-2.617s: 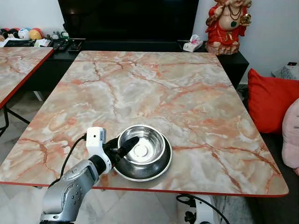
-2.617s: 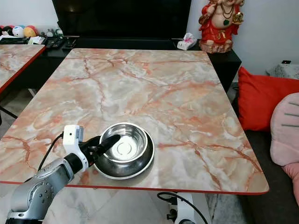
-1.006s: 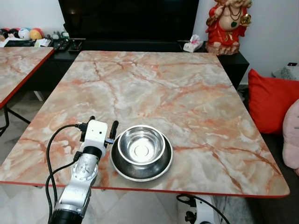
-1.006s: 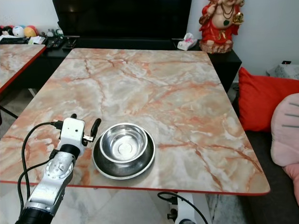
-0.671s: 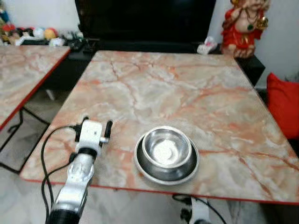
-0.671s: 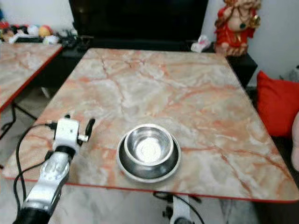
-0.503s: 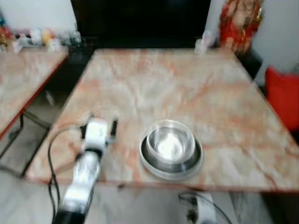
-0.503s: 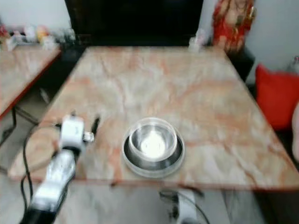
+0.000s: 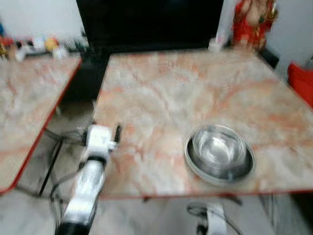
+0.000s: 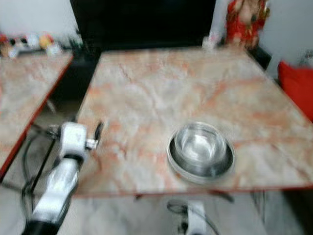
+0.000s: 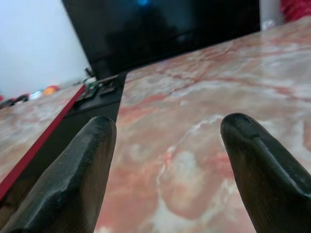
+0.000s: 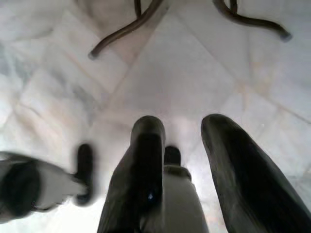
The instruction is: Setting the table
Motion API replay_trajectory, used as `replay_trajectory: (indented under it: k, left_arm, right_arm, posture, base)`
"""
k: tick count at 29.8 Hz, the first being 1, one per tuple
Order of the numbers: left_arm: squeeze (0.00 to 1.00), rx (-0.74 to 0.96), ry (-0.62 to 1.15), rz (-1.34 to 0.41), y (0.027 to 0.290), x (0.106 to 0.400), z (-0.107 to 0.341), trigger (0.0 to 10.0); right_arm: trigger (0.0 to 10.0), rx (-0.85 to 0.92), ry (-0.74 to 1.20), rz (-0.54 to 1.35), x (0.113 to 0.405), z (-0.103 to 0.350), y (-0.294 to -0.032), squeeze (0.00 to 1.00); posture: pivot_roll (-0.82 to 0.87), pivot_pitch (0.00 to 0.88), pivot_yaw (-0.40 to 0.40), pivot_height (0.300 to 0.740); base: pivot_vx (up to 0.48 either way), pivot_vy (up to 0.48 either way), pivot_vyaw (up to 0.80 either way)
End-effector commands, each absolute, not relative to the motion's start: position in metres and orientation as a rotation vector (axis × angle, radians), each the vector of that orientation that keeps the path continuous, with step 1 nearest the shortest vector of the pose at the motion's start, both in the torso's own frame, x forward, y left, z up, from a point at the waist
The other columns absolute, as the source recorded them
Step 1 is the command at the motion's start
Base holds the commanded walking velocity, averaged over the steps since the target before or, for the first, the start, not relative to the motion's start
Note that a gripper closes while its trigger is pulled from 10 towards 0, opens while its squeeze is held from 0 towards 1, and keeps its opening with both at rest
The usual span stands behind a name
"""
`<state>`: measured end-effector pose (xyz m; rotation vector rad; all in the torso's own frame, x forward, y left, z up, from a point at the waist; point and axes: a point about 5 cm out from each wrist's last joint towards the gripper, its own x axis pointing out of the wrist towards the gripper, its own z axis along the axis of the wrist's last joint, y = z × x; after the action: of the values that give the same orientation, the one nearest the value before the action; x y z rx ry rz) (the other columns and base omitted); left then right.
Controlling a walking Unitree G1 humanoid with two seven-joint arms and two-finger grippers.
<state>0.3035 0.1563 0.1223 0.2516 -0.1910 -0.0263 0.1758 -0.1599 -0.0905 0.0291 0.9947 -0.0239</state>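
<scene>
Across the middle of the blurred head views spreads the large rectangular table with a pink-and-white marble top and red edge [image 9: 161,93], the landmark for all else. Beyond the far edge of that table stands a wide black television cabinet [image 9: 146,22]. Off the table's left side, across a gap of floor, lies a second marble-topped table with a red edge [image 9: 24,107]. Past the table's far right corner stands a red figurine [image 9: 252,24], and off its right side shows a bright red cushion [image 9: 302,81].

On the table, near the middle of its front edge, sits the round stainless-steel bowl nested in a wider steel dish [image 9: 219,154], upright and shining.

Over the table's front left corner reaches the silver left arm with its white wrist block [image 9: 95,147]. The left gripper [image 11: 167,141] hovers low over the marble there, well apart from the bowl, its two black fingers [image 11: 85,174] spread wide with nothing between them.

Below the table level, the right gripper [image 12: 182,145] hangs over pale marble floor tiles [image 12: 194,63] near dark curved table legs [image 12: 126,29]. Its fingers stand a little apart, released, grasping nothing.
</scene>
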Motion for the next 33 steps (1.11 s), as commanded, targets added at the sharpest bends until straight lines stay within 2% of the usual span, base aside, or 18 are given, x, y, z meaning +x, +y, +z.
replay_trajectory:
  k: [1,12,33]
  left_arm:
    - [0.0,0.279,-0.198,-0.003,0.1658,0.3034,0.1239,10.0]
    - [0.0,0.279,-0.205,0.0,0.1656,0.3037,0.1245,10.0]
    - [0.0,0.285,-0.222,0.006,0.1666,0.3046,0.1274,10.0]
  right_arm:
    - [10.0,0.036,0.979,-0.005,0.1808,-0.0884,-0.1519,0.0]
    - [10.0,0.018,0.977,0.003,0.1812,-0.0882,-0.1523,0.0]
    - [10.0,0.019,0.977,0.009,0.1815,-0.0881,-0.1513,0.0]
  posture:
    - [0.09,0.001,-0.002,0.74]
    - [0.09,0.002,-0.003,0.74]
    - [0.09,0.001,-0.002,0.74]
  base:
    - [0.0,0.48,0.0]
    - [0.0,0.48,0.0]
    - [0.0,0.48,0.6]
